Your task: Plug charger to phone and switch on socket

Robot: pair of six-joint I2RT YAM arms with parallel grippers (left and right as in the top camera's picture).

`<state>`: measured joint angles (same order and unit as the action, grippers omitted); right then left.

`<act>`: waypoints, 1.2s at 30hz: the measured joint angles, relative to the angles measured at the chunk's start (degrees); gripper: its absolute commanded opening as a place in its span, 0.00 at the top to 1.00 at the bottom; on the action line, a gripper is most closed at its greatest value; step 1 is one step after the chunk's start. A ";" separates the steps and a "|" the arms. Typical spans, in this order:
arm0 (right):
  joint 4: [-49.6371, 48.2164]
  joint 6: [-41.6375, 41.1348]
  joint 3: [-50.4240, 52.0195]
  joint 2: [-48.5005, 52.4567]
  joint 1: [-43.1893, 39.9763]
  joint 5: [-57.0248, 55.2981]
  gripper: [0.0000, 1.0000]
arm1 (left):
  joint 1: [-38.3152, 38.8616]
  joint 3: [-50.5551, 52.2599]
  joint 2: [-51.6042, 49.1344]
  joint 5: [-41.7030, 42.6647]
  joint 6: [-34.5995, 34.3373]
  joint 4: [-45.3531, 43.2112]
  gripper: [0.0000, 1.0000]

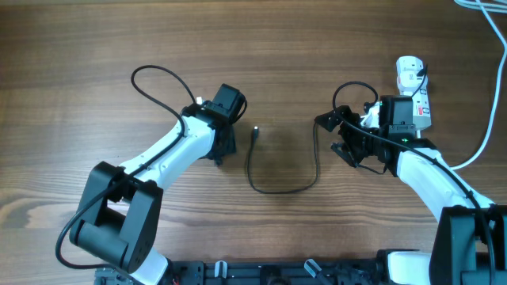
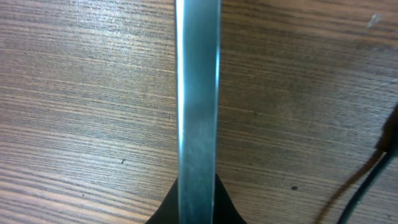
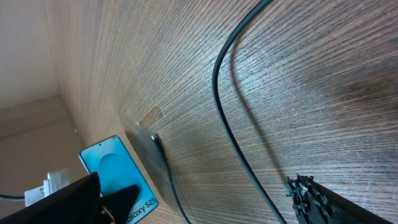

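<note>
My left gripper (image 1: 224, 136) is shut on the phone, which stands on its edge. In the left wrist view only the phone's thin metallic edge (image 2: 198, 93) shows, rising from between the jaws. The right wrist view shows the phone's turquoise screen (image 3: 112, 165) with "Galaxy S25". The charger, a thin black cable (image 1: 273, 190), lies in a U on the table, with its connector tip (image 1: 256, 132) just right of the left gripper. The tip (image 3: 155, 139) lies a little way from the phone. My right gripper (image 1: 346, 141) is open, and the cable (image 3: 224, 124) runs between its fingers (image 3: 199, 208). The white socket (image 1: 417, 99) lies behind the right wrist.
A thick white cord (image 1: 489, 119) runs along the right edge of the wooden table (image 1: 95, 63). A white plug (image 1: 408, 70) sits at the far end of the socket. Black arm cables loop above each wrist.
</note>
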<state>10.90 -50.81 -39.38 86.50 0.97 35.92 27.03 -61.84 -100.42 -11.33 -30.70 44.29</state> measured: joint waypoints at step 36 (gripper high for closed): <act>0.02 0.00 0.00 0.00 0.00 0.00 0.00 | 0.00 2.12 0.00 -0.24 1.81 -2.73 0.90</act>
<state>10.92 -50.81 -39.38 86.50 0.97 35.92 27.03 -59.72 -100.42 -11.57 -28.88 41.56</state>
